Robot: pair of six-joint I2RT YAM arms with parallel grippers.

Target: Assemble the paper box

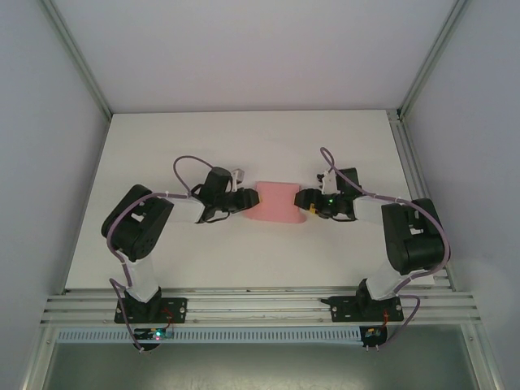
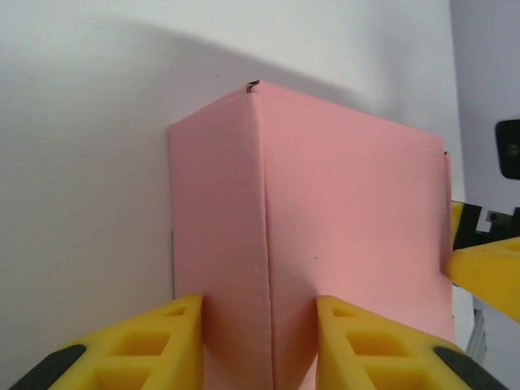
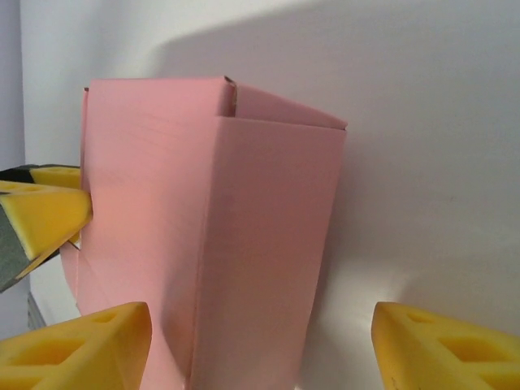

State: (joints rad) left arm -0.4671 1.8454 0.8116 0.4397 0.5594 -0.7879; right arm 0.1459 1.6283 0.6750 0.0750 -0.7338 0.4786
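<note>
Paper box (image 1: 277, 203) on table (image 1: 162, 146), between left tool (image 1: 250, 200) and right tool (image 1: 302, 200).

Left gripper (image 2: 260, 307) narrow, right gripper (image 3: 262, 313) wide

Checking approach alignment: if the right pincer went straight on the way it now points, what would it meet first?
The paper box, most likely: its near end lies between the open right pincer's fingers, off-centre toward one finger.

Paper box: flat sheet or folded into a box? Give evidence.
Folded: the paper box shows walls meeting at creased corners in both wrist views.
</note>
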